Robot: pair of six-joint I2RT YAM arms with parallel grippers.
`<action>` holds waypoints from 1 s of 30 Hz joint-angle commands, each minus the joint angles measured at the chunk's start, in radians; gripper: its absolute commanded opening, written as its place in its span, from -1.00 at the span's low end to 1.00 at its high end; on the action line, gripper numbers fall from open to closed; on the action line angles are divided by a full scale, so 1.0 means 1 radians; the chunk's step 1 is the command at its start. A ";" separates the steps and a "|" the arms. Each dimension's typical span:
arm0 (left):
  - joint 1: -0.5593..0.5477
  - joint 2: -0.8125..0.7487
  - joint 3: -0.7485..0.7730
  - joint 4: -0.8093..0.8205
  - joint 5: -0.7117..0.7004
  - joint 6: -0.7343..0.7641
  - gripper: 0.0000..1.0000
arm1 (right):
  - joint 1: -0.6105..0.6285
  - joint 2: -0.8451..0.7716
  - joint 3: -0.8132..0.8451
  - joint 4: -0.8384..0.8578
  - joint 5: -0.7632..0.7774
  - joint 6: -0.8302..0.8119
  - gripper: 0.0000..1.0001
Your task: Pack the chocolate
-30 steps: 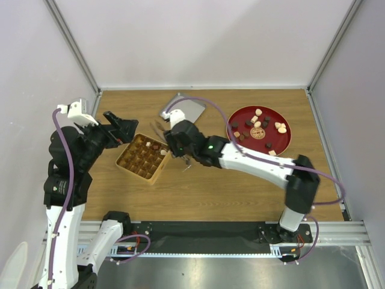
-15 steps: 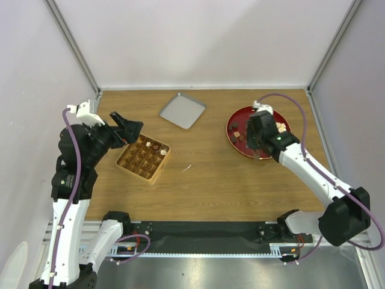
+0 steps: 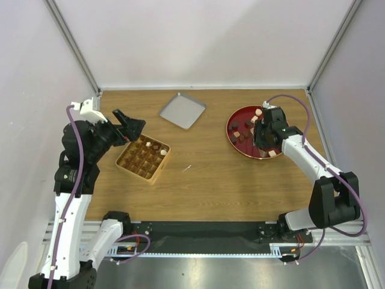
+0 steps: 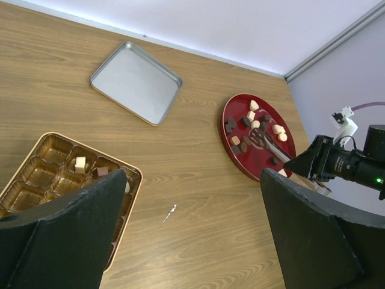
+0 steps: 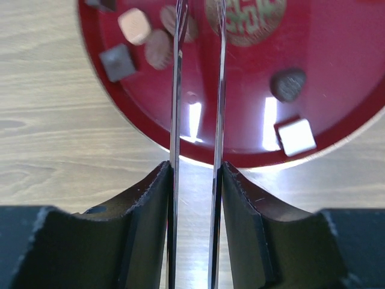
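Over at 9 o'clock, the left claw (image 3: 127, 127) hung with its jaws spread as wide as they go and nothing between them, just off the 11 o'clock corner of the box (image 3: 143, 159). Only a few cells near the box's 1 o'clock corner were filled, among them a white cube (image 4: 80, 164) and a dark piece (image 4: 101, 172). The rest were bare.

Moving across, a tiny pale scrap (image 3: 187, 168) lay on the surface (image 3: 204, 180) just off the box's 3 o'clock side. The silver tray (image 3: 182, 110) sat bare up at 12 o'clock.

Then to 2 o'clock: most of the chocolate (image 4: 246, 120) was scattered on the red plate (image 3: 283, 144). The right claw (image 5: 195, 174) was clamped partway shut on the tongs (image 5: 178, 90), and the two thin blades ran out over the plate. Their tips were off the top of the wrist view, so I couldn't tell whether they had a sweet.

This looked like the next pick. My call: go for a loner, not the cluster. The white cube (image 5: 296, 137) by the rim stood apart from the dark round one (image 5: 287, 84), and its flat sides should take the blades well. Straddle it with one blade on each side, bring the tips down to the plate, and squeeze only enough to hold, since too hard would likely flick or dent it. Lift straight up and carry it level to a bare cell.
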 commanded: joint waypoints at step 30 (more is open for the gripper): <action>-0.001 0.023 0.017 0.034 0.011 0.002 1.00 | 0.000 0.158 0.077 0.195 0.014 -0.029 -0.20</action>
